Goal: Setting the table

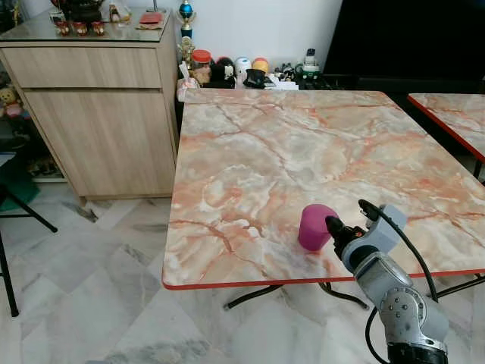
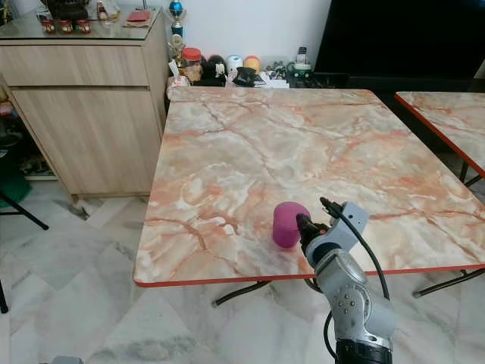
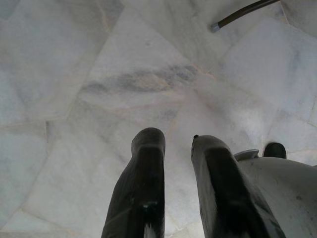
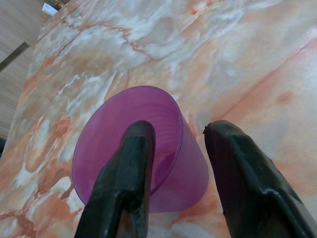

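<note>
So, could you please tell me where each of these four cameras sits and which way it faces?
Left eye view: head, looking forward and down at the marble table; right arm and right gripper at the purple cup.
Right eye view: head, same scene slightly offset; both share table, cup, cabinet.
Left wrist view: left wrist, facing the floor; left gripper open.
Right wrist view: right wrist, facing the cup, one finger inside.
</note>
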Robot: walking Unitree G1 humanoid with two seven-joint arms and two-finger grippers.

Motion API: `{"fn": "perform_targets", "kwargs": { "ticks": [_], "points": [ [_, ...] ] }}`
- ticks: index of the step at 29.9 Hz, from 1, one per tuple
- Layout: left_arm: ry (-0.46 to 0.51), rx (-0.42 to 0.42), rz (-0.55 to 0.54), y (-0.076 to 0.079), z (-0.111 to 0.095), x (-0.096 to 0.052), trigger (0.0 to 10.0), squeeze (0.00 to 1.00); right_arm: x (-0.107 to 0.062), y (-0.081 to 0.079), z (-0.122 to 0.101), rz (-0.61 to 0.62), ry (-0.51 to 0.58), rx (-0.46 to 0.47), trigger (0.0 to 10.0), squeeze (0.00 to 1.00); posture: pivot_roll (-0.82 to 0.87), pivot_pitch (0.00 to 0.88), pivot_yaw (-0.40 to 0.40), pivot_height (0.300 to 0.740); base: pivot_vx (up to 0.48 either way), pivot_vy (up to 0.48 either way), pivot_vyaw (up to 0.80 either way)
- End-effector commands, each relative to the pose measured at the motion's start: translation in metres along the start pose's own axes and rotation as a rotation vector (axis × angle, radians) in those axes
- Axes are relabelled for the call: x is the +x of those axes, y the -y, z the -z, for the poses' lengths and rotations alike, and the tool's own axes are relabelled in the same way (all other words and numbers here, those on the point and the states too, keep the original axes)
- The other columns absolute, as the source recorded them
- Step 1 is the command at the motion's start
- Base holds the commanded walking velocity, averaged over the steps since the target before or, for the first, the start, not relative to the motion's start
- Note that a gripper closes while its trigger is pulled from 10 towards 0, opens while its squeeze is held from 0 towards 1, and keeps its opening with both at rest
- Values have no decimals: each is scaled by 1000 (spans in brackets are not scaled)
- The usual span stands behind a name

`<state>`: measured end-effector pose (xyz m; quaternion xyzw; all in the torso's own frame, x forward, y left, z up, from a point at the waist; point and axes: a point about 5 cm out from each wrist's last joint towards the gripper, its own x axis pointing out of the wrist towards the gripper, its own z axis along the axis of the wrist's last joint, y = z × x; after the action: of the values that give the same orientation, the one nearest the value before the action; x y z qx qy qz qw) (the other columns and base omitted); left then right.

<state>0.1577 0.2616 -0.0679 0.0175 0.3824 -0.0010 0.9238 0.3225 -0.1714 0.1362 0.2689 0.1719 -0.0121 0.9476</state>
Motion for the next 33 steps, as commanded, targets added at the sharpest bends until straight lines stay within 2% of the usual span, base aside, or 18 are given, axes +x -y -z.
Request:
{"fn": "perform_targets", "kwargs": {
  "ticks": [1,29,30,31,33],
  "points": [
    [-24,-11,-4,0,7,-2,10000,0,2,-2,2,3,-12,-7,0,0,121,64,-41,740,0,0,0],
    [-30,27,11,1,5,-2,10000,0,5,-7,3,-16,-12,-4,0,0,125,54,-40,740,0,0,0],
    [-29,29,5,0,5,-2,10000,0,5,-8,-1,-19,32,-7,0,0,125,52,-40,740,0,0,0],
    [-29,29,5,0,5,-2,10000,0,5,-8,-1,-19,32,-7,0,0,125,52,-40,740,0,0,0],
    [-26,37,-6,0,5,-2,10000,0,4,-11,-12,-33,135,-1,0,0,125,45,-40,740,0,0,0]
  ]
}}
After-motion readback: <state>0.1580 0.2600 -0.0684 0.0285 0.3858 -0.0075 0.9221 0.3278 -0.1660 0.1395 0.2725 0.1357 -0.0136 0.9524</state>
